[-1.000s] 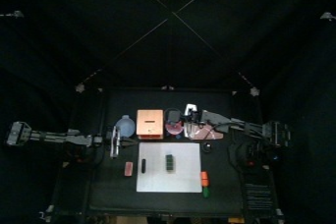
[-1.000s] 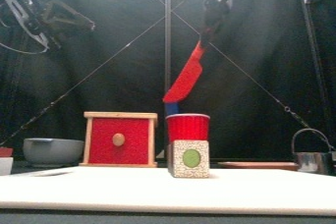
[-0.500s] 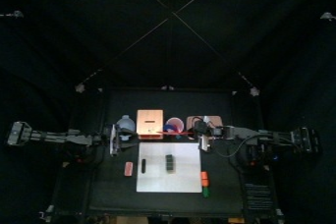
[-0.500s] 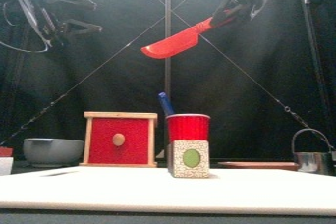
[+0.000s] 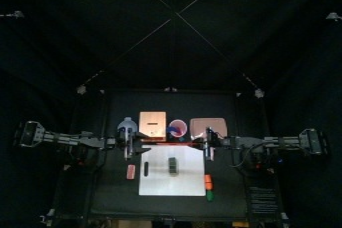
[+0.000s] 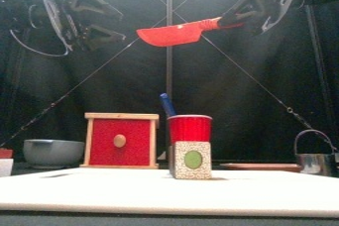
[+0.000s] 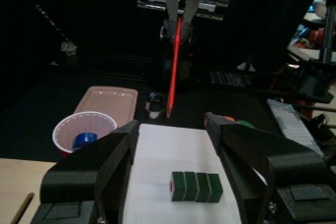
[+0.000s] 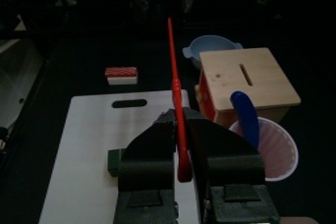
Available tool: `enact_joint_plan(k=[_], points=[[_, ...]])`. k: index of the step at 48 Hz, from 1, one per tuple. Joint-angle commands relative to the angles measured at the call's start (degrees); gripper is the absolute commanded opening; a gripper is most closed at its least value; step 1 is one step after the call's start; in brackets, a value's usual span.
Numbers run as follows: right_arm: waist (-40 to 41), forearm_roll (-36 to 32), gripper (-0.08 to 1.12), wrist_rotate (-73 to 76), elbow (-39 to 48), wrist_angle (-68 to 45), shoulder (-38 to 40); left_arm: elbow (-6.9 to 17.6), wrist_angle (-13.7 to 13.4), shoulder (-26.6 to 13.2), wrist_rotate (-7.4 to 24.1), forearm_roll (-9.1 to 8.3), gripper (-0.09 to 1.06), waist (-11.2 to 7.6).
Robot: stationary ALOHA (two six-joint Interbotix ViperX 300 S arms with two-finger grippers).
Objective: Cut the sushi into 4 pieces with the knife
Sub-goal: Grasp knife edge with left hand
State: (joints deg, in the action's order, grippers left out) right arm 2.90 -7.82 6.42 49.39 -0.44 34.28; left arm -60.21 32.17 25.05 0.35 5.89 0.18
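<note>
The left gripper (image 7: 171, 140) is hovering high up near the back left corner of the white cutting board (image 5: 154, 177), its jaws standing wide apart and gripping nothing. That is leaving the sushi roll (image 6: 192, 160) unbraced. It is lying loose at the middle of the board, a little toward the back edge, one end facing the table's front edge. If the blade is pressing down while nothing is steadying it, I judge the roll more likely to slide or tip than to split.

The red knife (image 6: 179, 34) is hanging well above the roll, nearly level, its tip pointing toward the left gripper. Landing off a seam between blocks would be giving uneven pieces, or none. Just behind the board's back edge the red cup (image 6: 189, 128) is holding the blue knife (image 6: 167, 103), and a descent drifting backward risks clipping them.

The right gripper (image 8: 184, 140), high near the board's back right corner, is clamping only the red knife's handle, so the blade may be twisting in the jaws on meeting resistance.
</note>
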Motion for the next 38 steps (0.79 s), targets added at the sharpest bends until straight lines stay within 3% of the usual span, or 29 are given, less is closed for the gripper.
enact_joint_plan(k=[1,9,14,23,30,38], points=[[0.18,-0.09,0.15,-0.09,-0.88,-0.62,0.0,2.29,1.85,-2.11,0.09,-0.44,0.9,0.0],[0.09,-0.09,0.15,-0.26,-0.88,-1.32,-0.88,2.9,4.48,-4.66,0.18,-0.44,0.9,0.18],[0.26,-0.09,0.15,-0.26,-1.05,-2.02,-1.67,3.25,5.62,-5.54,0.18,-1.32,0.89,0.26],[0.0,-0.09,0.15,-0.18,-1.32,-2.11,-2.11,4.04,5.98,-6.15,0.18,-2.64,0.85,0.79],[-0.18,0.0,0.15,-0.09,-1.58,-2.11,-2.29,4.75,5.98,-6.77,0.18,-5.1,0.77,0.97],[-0.26,-0.09,0.15,0.09,-1.67,-2.11,-2.46,5.54,5.89,-8.44,0.09,-5.63,0.74,0.97]])
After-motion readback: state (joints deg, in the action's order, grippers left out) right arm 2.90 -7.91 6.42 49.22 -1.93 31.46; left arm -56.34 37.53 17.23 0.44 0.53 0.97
